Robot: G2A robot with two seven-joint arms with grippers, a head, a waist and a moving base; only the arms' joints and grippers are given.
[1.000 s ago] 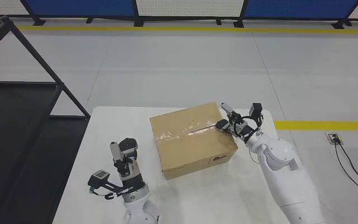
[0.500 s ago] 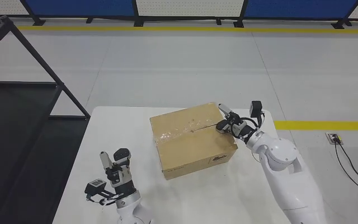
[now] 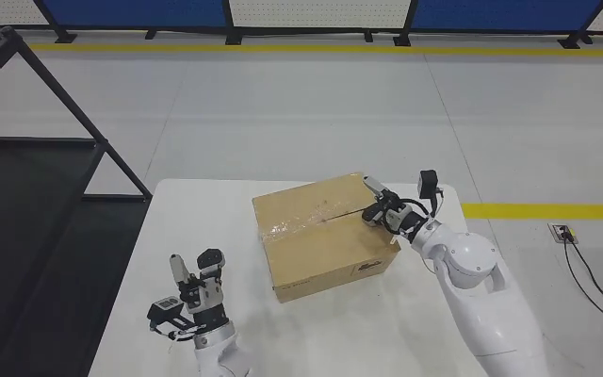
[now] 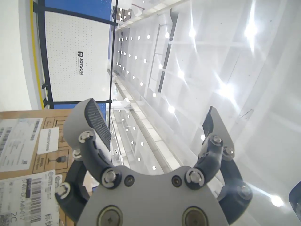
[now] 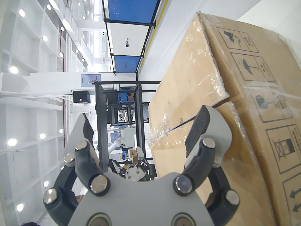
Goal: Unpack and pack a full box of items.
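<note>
You'll find the cardboard box [image 3: 325,236] taped shut mid-table on the white table [image 3: 188,236]. The right gripper [image 3: 377,200] is spread, one finger [image 5: 204,128] at the box's right top edge. The left gripper [image 3: 195,266] is near-left, wide apart, pointing up. Beyond lie the grey floor [image 3: 283,113], a yellow line [image 3: 283,47] and blue panels [image 3: 132,11].

Glossy white rounded arms [image 3: 468,267]; left gripper [image 4: 152,118] and right gripper [image 5: 143,118] have pale grey fingers [image 5: 218,123], black ribbed pads [image 4: 97,121] (silver screws [image 4: 191,177] at joints).
</note>
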